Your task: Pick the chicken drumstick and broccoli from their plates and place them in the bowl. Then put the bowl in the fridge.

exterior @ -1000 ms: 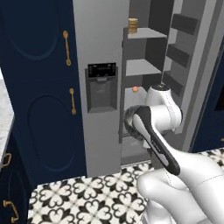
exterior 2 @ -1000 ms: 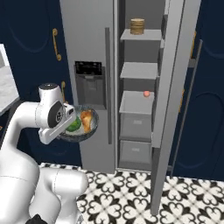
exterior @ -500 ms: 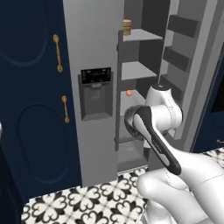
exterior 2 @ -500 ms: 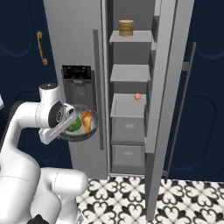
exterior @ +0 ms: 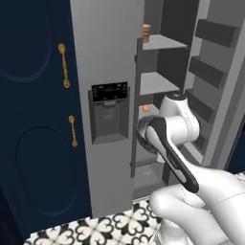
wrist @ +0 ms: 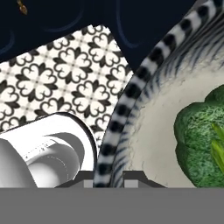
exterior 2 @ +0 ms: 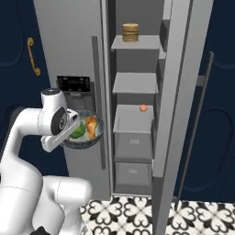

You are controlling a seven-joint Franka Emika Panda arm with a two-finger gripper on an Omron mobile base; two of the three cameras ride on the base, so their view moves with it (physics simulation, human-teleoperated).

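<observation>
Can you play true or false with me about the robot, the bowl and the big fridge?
1. The gripper is pinching the rim of the bowl. True.
2. The bowl is empty. False: the broccoli and the chicken drumstick lie in it.
3. The bowl already sits on a fridge shelf. False: it is held up in front of the fridge.
4. The fridge door is open. True: its shelves show.
5. A small orange fruit sits on a shelf. True.

Both base views face the open fridge [exterior: 158, 86] from the front; hand view looks close down into the bowl [wrist: 131, 109]
</observation>
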